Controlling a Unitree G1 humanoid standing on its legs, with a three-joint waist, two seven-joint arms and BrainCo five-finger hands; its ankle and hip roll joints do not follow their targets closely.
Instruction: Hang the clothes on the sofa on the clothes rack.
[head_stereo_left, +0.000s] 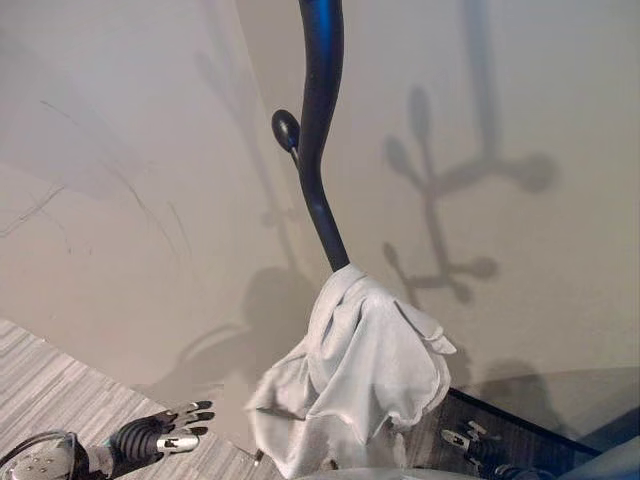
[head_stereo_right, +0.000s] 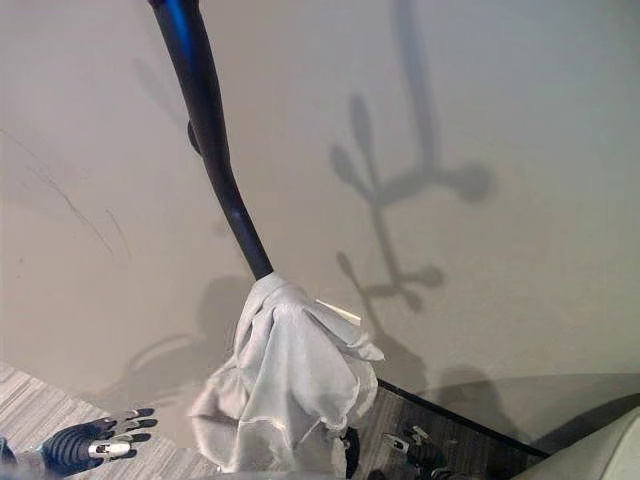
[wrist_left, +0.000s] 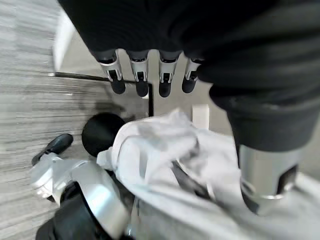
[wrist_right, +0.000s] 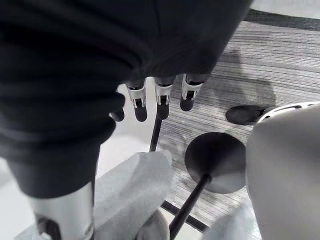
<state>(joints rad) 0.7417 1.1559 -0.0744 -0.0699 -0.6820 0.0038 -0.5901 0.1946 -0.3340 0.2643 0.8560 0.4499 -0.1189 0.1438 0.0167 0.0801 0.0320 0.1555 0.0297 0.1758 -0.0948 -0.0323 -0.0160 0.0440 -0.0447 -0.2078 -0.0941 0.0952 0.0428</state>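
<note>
Beige wall (head_stereo_left: 120, 150) backs the black rack (head_stereo_left: 320, 120), where soft, light grey clothes (head_stereo_left: 360, 385) drape; grab bunched folds. Left hand (head_stereo_left: 160, 432) and right hand (wrist_right: 155, 100) hang spread, empty.

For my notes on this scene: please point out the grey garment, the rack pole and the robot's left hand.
grey garment (head_stereo_left: 365, 385), left eye view, middle of the draped cloth.
rack pole (head_stereo_left: 318, 120), left eye view, its dark curved shaft.
left hand (head_stereo_left: 150, 435), left eye view, back of the hand.
</note>
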